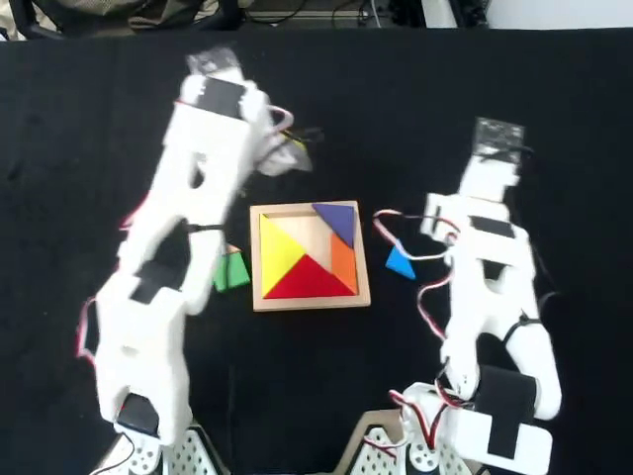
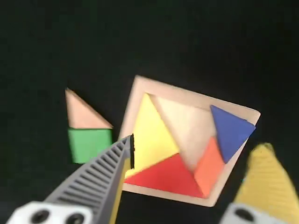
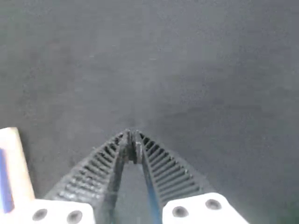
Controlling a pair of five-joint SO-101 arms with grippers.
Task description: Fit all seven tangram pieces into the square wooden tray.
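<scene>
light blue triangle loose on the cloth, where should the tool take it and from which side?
From straight above. The light blue triangle lies flat, apart from the tray, so only its thin edges offer a hold: probably one finger on the longest edge, the other at the opposite corner. Mind the cable loop close by; the right tool is shut and must open first.
</scene>
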